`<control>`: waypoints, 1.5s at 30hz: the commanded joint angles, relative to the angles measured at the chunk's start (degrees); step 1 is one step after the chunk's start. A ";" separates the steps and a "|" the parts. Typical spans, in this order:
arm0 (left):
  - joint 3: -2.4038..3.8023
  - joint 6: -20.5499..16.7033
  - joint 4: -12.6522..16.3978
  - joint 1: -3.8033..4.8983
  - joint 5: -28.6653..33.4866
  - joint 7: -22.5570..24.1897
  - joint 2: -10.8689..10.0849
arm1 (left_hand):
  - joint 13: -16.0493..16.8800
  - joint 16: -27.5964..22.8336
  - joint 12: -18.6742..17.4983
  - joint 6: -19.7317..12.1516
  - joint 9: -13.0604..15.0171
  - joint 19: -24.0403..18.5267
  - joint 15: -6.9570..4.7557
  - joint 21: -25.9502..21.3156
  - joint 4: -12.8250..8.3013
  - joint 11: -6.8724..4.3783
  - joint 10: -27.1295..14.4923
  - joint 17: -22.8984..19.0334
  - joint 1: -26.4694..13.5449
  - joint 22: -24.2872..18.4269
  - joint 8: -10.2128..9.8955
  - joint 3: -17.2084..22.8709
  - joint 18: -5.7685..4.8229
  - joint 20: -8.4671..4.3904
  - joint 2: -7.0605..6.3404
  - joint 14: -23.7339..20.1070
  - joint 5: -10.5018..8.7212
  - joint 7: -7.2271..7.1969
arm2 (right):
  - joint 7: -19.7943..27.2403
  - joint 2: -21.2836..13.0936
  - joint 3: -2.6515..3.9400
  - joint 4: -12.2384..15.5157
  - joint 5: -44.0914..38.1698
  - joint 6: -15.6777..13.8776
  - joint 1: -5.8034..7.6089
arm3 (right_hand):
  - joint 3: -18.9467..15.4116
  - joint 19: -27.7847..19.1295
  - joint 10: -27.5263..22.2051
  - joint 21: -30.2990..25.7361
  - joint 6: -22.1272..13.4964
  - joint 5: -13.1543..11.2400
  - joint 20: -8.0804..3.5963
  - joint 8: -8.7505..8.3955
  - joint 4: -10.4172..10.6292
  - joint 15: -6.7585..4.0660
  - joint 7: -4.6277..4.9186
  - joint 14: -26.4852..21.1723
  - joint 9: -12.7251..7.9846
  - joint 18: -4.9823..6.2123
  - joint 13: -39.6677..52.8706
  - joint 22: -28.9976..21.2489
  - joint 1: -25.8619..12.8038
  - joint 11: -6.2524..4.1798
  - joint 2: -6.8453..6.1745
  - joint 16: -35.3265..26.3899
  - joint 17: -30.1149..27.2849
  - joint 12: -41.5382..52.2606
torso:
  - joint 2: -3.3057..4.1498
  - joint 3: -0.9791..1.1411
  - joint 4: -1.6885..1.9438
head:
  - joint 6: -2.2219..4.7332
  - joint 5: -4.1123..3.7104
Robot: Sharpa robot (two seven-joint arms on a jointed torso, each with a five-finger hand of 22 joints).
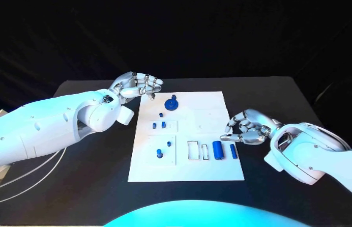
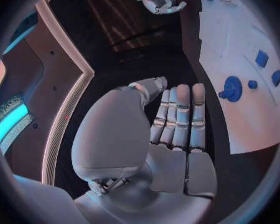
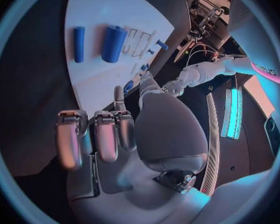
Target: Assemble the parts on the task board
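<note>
Head view looks down on a black table (image 1: 88, 87) with the white task board (image 1: 187, 135) lying at its middle. On the board, a round blue disc part with a small knob (image 1: 172, 104) sits toward 12 o'clock. Below it, toward the board's 10 o'clock side, lie three small blue pegs (image 1: 162, 116), two of them side by side just under the first. Toward 7 o'clock of the board a short blue peg (image 1: 160, 153) stands beside a smaller blue piece (image 1: 169, 143). At about 4 o'clock of the board a thick blue cylinder (image 1: 217, 148) lies next to a thinner blue bar (image 1: 234, 151), with two empty rectangular slots (image 1: 194, 150) just to their 9 o'clock side.

The left hand (image 1: 139, 87) hovers over the table just off the board's 11 o'clock corner, fingers curled inward with nothing in them. The left wrist view shows its fingers (image 2: 180, 115) lying together side by side, thumb folded near them, nothing held, with the disc part (image 2: 232, 88) on the board nearby.

The right hand (image 1: 248, 127) hangs at the board's 3 o'clock edge, well above the cylinder and bar, fingers curled in and holding nothing. The right wrist view shows its fingers (image 3: 96, 137) bent together, apart from the cylinder (image 3: 113, 43) and bar (image 3: 79, 44).
</note>
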 commanded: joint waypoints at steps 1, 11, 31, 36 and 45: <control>0.00 0.47 0.24 -0.03 0.18 0.59 0.02 | 0.07 0.26 0.12 -0.46 0.07 0.04 -0.05 -0.32 -0.35 0.11 -0.33 0.08 -0.59 -0.08 0.22 -0.10 0.76 0.25 -0.05 -0.34 0.17 -0.03 | -6.36 0.38 -0.01 0.57 -5.67 0.99 -1.19 | -0.56 5.68 5.09 1.48 0.12 0.18 0.14 0.55 0.04 -0.04 -0.38 5.53 0.20 -1.14 13.28 14.74 -1.59 -0.18 -0.38 0.59 12.70 1.28 | -0.03 0.20 -0.12 | -0.24 0.05; -0.04 0.45 0.43 -0.06 0.20 0.56 -0.37 | 0.08 0.29 0.21 -0.49 0.10 0.03 -0.03 -0.38 -0.29 0.12 -0.37 0.10 -0.75 -0.10 0.28 -0.12 0.76 0.28 -0.04 -0.35 0.17 -0.04 | -12.00 1.83 -0.04 -0.10 -10.29 0.68 -3.39 | -1.40 5.99 6.06 2.84 0.27 0.28 0.09 1.02 0.12 -0.08 -0.49 5.77 0.44 -1.39 14.77 15.07 -3.94 -0.26 -1.26 1.06 13.97 2.55 | -0.02 -0.05 0.04 | -0.47 -0.19; -0.05 0.63 0.61 -0.06 0.21 0.48 -0.67 | 0.09 0.33 0.30 -0.51 0.12 0.03 -0.02 -0.45 -0.24 0.12 -0.42 0.11 -0.88 -0.12 0.34 -0.13 0.76 0.30 -0.03 -0.36 0.18 -0.04 | -17.07 6.95 -0.05 -3.35 -12.94 3.55 -5.92 | -3.69 5.99 6.05 2.84 0.56 0.23 0.11 1.53 -0.01 -0.09 -0.61 5.95 0.64 -1.39 14.77 15.07 -6.57 -0.33 0.29 1.38 14.92 2.54 | -0.02 0.01 0.01 | -0.81 -0.03; -0.05 0.67 0.64 -0.06 0.21 0.45 -0.77 | 0.09 0.33 0.30 -0.51 0.12 0.03 -0.02 -0.45 -0.24 0.12 -0.42 0.11 -0.88 -0.12 0.34 -0.13 0.76 0.30 -0.03 -0.36 0.18 -0.04 | -18.43 7.81 -0.09 -3.98 -14.11 6.37 -6.25 | -3.66 5.99 6.06 2.84 0.96 0.18 0.06 1.82 -0.11 -0.19 -0.76 5.97 0.73 -1.39 14.78 15.07 -4.55 -0.45 0.75 1.41 15.01 2.54 | -0.07 -0.02 -0.02 | -0.91 0.03; -0.05 0.71 0.67 -0.06 0.21 0.40 -0.84 | 0.09 0.36 0.36 -0.54 0.13 0.03 -0.01 -0.50 -0.20 0.12 -0.47 0.13 -0.97 -0.14 0.38 -0.12 0.76 0.32 0.01 -0.37 0.19 -0.04 | -18.93 8.44 -0.18 -3.78 -14.48 3.62 -6.47 | 1.33 5.99 6.16 2.84 3.20 0.20 -0.38 2.84 -0.18 -0.76 -1.56 5.98 0.91 -1.39 14.92 15.07 0.28 -1.16 1.21 1.42 15.04 2.67 | -0.05 -0.01 0.01 | -0.84 -0.03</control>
